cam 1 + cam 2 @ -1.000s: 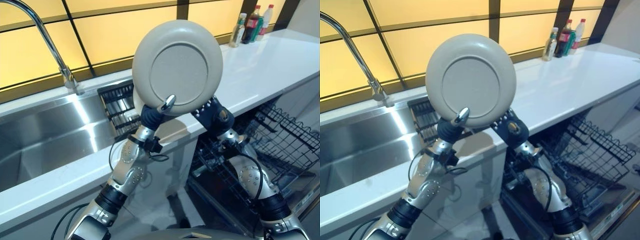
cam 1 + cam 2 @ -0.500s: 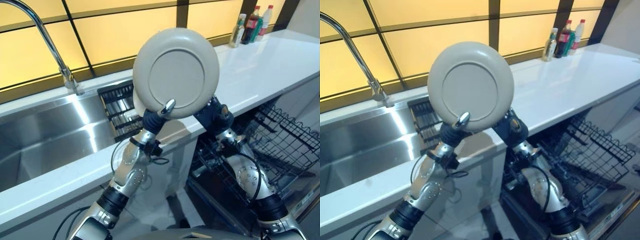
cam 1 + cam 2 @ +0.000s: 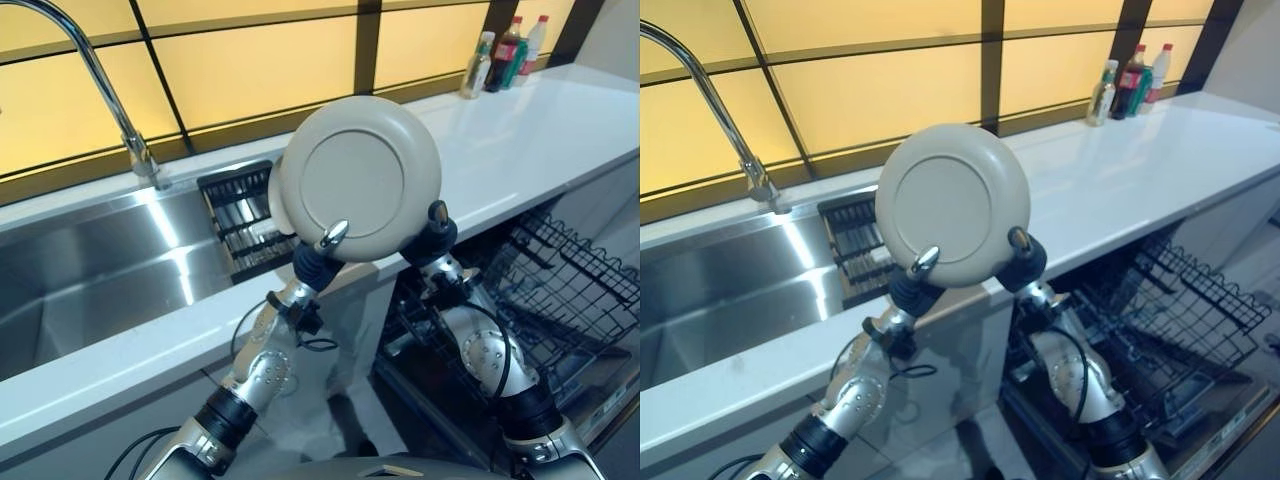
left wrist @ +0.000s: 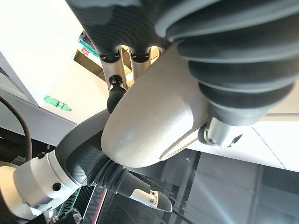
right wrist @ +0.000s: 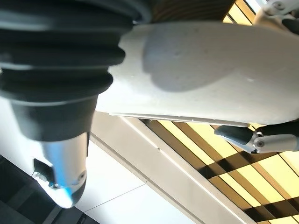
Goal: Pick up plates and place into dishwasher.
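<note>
Grey and round, the plate [image 3: 358,178] stands upright on edge, its underside facing the camera, held up above the near edge of the white counter [image 3: 520,140]. The left hand [image 3: 322,250] pinches its lower rim, thumb curled over the near face. The right hand [image 3: 436,232] is open at the lower right rim. Right of them, the open dishwasher rack [image 3: 560,290] sits low. Farther left lie the steel sink [image 3: 90,290] and faucet [image 3: 105,85]; 4 bottles [image 3: 505,50] stand far right.
</note>
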### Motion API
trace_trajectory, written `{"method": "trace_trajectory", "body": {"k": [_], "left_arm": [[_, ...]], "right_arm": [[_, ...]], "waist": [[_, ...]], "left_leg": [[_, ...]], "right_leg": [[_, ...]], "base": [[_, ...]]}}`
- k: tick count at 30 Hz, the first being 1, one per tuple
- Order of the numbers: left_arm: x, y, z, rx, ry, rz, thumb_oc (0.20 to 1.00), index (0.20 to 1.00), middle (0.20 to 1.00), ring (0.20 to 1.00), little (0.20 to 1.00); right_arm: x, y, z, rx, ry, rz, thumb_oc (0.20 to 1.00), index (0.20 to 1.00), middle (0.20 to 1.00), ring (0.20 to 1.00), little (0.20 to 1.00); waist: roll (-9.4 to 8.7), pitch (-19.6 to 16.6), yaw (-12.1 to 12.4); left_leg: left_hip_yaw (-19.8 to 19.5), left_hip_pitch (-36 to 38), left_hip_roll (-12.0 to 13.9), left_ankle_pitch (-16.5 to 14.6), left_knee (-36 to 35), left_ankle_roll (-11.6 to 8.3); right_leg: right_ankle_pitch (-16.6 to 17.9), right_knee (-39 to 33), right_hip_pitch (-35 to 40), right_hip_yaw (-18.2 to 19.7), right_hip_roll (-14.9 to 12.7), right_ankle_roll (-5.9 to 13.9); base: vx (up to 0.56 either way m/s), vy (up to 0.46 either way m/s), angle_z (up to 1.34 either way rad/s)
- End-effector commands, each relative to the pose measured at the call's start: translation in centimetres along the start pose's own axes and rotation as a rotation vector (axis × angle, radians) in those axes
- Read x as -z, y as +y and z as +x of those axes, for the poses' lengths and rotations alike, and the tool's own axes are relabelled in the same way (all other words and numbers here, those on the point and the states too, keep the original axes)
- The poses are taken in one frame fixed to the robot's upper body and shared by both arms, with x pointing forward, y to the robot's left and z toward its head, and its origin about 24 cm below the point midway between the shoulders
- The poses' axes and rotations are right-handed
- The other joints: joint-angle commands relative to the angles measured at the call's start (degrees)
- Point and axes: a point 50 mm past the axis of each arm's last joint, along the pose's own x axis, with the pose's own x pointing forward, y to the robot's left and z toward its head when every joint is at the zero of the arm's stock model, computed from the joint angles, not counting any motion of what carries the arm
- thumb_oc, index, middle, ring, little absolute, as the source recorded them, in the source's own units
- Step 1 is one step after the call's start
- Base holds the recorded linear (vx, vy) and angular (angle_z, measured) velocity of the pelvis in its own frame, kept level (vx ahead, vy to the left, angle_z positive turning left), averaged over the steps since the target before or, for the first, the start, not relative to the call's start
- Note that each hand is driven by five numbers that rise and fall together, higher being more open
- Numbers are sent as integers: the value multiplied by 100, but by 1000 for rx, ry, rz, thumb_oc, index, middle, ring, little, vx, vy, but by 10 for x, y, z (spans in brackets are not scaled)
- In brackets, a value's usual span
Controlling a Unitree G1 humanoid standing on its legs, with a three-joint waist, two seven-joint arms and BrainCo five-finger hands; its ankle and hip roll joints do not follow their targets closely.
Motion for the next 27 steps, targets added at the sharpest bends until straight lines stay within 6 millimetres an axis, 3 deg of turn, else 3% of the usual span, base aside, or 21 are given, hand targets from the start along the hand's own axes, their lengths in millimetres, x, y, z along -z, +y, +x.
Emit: {"method": "trace_trajectory", "body": {"k": [1, 3, 4, 5, 7, 19, 27], "left_arm": [[19, -4, 0, 52, 123, 63, 200, 200, 200, 200, 200], [19, 0, -2, 28, 135, 92, 200, 200, 200, 200, 200], [19, 2, -3, 12, 139, 115, 200, 200, 200, 200, 200], [18, 4, -4, -5, 138, 133, 200, 200, 200, 200, 200], [16, 6, -4, -27, 134, 159, 200, 200, 200, 200, 200], [3, 8, 0, -52, 129, 319, 200, 200, 200, 200, 200], [2, 11, -1, -75, 135, 316, 200, 200, 200, 200, 200]], "right_arm": [[-18, 30, 31, -204, -95, -8, 1000, 1000, 1000, 1000, 1000], [-19, 30, 30, -204, -87, -37, 1000, 1000, 1000, 1000, 1000], [-19, 29, 29, -201, -80, -62, 592, 592, 592, 592, 592], [-19, 28, 29, -199, -70, -78, 498, 498, 498, 498, 498], [-20, 27, 27, -192, -60, -104, 200, 200, 200, 200, 200], [-26, 18, 19, -177, -9, -250, 200, 200, 200, 200, 200], [-28, 15, 14, -173, -13, -262, 200, 200, 200, 200, 200]], "waist": [[-119, -91, 56], [-117, -97, 54], [-117, -96, 52], [-117, -93, 49], [-119, -91, 45], [-156, -62, 33], [-152, -58, 5]], "left_leg": [[-348, -258, 6, -195, 4, 281], [-350, -262, 8, -190, 4, 278], [-349, -262, 8, -185, 4, 276], [-346, -263, 10, -181, 4, 274], [-335, -262, 15, -178, 4, 276], [-322, -269, 26, -170, 13, 279], [-283, -244, 40, -182, 17, 275]], "right_leg": [[-303, 398, 61, -222, -296, 379], [-303, 403, 54, -223, -295, 381], [-300, 402, 53, -225, -297, 382], [-300, 402, 53, -222, -299, 384], [-300, 402, 51, -223, -302, 385], [-303, 413, 49, -262, -309, 384], [-309, 422, 57, -261, -313, 393]], "base": [[0, 0, 0], [0, 0, 0], [0, 0, 0], [0, 0, 0], [0, 0, 0], [0, 0, 0], [0, 0, 0]]}}
